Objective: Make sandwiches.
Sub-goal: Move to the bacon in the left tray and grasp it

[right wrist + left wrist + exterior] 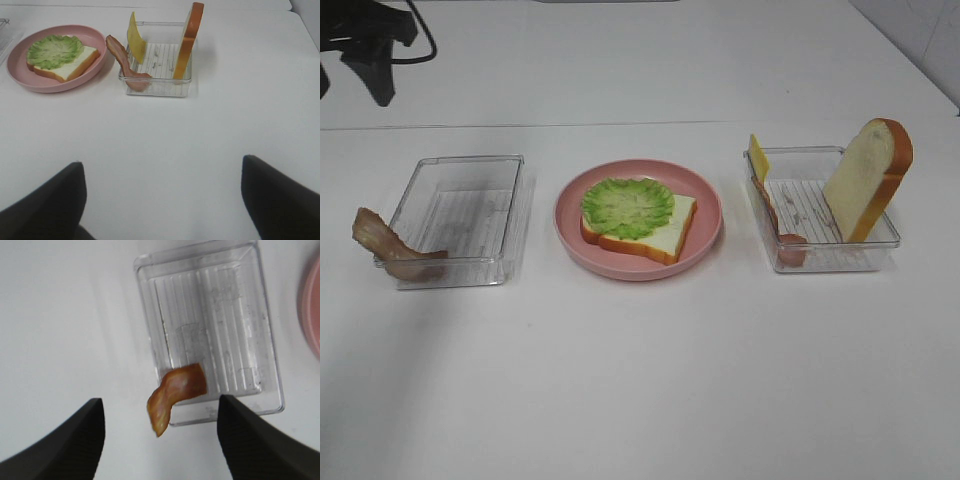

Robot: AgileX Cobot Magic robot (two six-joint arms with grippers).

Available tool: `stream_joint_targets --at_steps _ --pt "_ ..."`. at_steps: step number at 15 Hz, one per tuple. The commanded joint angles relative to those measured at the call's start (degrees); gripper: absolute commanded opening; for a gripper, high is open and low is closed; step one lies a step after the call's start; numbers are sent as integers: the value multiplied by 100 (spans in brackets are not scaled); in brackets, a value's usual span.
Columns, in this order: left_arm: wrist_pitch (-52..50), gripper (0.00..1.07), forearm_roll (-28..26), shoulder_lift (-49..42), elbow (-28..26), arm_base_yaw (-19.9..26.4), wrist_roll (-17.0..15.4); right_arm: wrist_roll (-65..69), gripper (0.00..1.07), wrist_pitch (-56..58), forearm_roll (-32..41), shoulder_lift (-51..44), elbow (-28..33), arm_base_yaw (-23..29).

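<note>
A bread slice (655, 235) topped with green lettuce (628, 207) lies on the pink plate (705, 235) in the middle; it also shows in the right wrist view (67, 65). A bacon strip (385, 245) hangs over the front left corner of the left clear tray (470, 205). My left gripper (159, 404) is open above that bacon strip (175, 392) and holds nothing. The right clear tray (820, 215) holds an upright bread slice (865, 180), a yellow cheese slice (758, 158) and another bacon strip (785, 240). My right gripper (161, 162) is open and empty, well in front of that tray (157, 75).
The dark shape with a cable (370, 45) at the top left of the exterior view is my left gripper. My right gripper does not show in the exterior view.
</note>
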Motion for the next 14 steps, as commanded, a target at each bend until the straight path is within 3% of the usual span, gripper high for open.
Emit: stream_joint_targets --at_steps 1,5,8,11,14 --pt "275 62 40 -401 670 281 -229 -11 80 -57 -17 -34 17 0" --pt "-212 62 29 -516 1616 487 -424 -11 80 -57 -17 -34 17 0" --pt "-1146 62 -332 -510 2160 441 -521 -11 80 -57 -17 -34 17 0" --pt "-1570 62 -733 -218 2269 441 -533 -11 80 -57 -17 -34 17 0" --pt "-1570 62 -722 160 2269 441 -493 -11 80 -57 -17 -34 17 0"
